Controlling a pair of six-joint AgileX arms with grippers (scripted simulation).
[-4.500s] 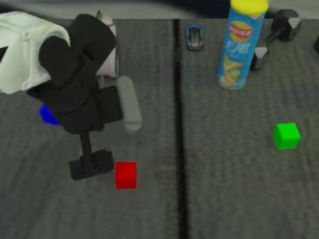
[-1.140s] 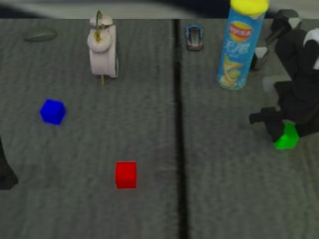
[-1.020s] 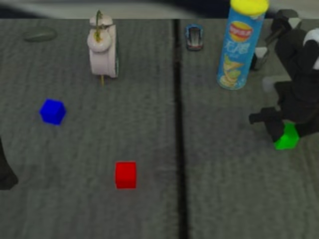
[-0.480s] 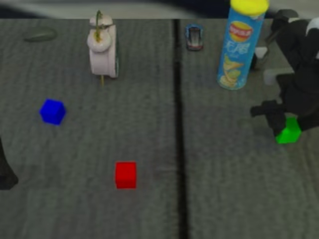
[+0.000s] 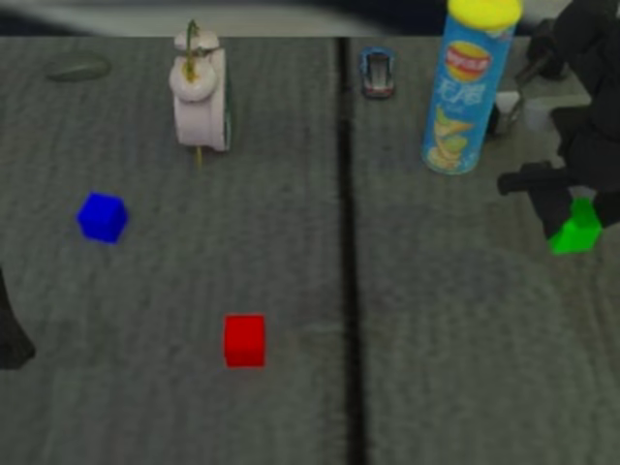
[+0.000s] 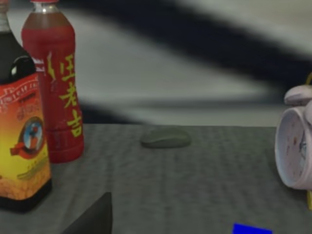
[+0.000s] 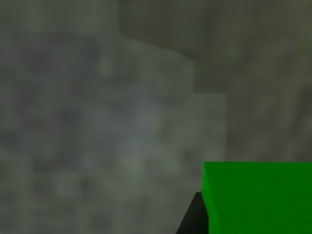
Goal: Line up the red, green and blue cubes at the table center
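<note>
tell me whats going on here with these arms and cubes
The right gripper is shut on the green cube at the table's right edge, apparently raised off the tabletop. The red cube and blue cube sit apart left of the seam. The left arm is parked at the left edge.

On my overhead feed I see a pale pink alarm clock (image 5: 201,101) standing at the far left half of the tabletop (image 5: 291,407), with a flat grey pebble-like lump (image 5: 77,69) further left near the back edge. A small toy car (image 5: 377,72) sits just right of the black seam (image 5: 347,242) at the back. Beside it stands a tall blue chip can (image 5: 469,89) with a yellow lid, and a dark dumbbell (image 5: 528,82) lies behind the can to its right. My left wrist camera also shows a red drink bottle (image 6: 54,83) touching or just beside a dark bottle with an orange label (image 6: 19,126).
</note>
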